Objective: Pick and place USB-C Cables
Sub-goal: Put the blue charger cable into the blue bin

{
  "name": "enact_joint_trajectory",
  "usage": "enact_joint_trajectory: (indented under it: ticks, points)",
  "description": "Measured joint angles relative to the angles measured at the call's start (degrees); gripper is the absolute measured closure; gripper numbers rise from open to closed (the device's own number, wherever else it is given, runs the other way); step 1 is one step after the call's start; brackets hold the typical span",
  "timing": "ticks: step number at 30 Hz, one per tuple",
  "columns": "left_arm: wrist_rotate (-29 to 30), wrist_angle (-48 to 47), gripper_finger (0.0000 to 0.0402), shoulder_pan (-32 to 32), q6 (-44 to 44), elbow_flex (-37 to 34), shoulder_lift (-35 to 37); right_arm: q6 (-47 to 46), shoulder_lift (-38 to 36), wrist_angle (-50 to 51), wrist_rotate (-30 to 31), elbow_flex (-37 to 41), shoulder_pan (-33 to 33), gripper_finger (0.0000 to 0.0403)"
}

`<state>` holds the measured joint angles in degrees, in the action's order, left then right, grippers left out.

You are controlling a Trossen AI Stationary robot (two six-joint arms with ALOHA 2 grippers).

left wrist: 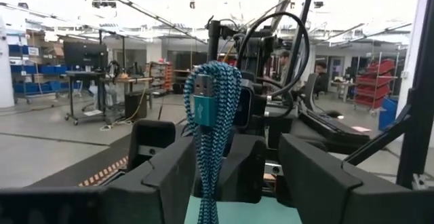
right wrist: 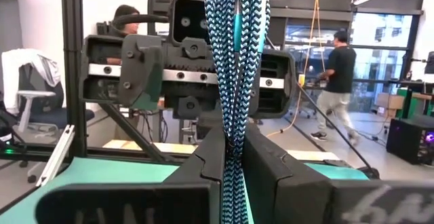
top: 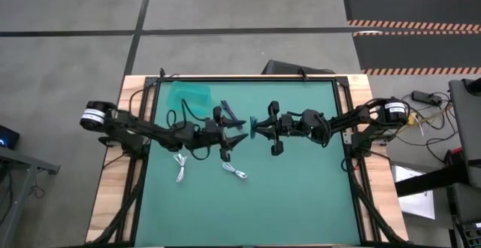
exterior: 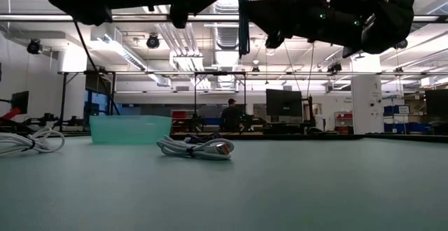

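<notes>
The right tool (right wrist: 234, 166) pinches a blue braided cable (right wrist: 236, 61) facing the spread left tool (left wrist: 224, 176), apparently mid-handover, well clear of the teal tray (top: 188, 94). Two white cables (top: 180, 165) (top: 234, 171) lie on the bench (top: 301, 195) short of that tray, so most placing seems left.

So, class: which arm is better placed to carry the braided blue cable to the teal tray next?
Probably left: the tray lies on its side, and the left gripper's open jaws flank the braided cable the right gripper holds.
</notes>
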<state>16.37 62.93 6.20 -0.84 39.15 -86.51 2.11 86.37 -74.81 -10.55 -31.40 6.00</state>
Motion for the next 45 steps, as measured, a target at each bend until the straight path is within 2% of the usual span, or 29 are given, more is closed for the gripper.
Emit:
enact_joint_trajectory:
  ticks: [6,12,22,27,39,41,45]
  points:
    - [1.13,0.02,0.0205,-1.09,0.46,1.97,-3.00,0.04,0.00,0.51,0.02,0.00,0.00,0.0380]
    - [4.97,0.06,0.0205,-1.71,0.50,3.60,-4.94,0.04,0.00,0.68,0.02,0.00,0.00,0.0380]
    - [4.95,-0.02,0.0210,-1.76,-0.83,5.87,-7.64,0.07,0.00,0.90,0.02,0.00,0.00,0.0380]
    - [4.74,0.00,0.0244,-1.76,-1.48,5.99,-7.59,0.19,0.00,1.11,0.02,0.00,0.00,0.0380]
    - [3.29,-0.36,0.0376,-1.73,-1.66,5.90,-7.59,0.44,0.00,1.51,0.09,0.00,0.02,0.0380]
    - [2.96,-0.36,0.0389,-1.76,-1.64,5.84,-7.55,0.16,0.00,1.49,0.09,0.00,0.02,0.0376]
    - [2.70,-0.51,0.0389,-1.76,-1.62,5.84,-7.55,-0.21,0.00,1.41,0.07,0.00,0.02,0.0346]
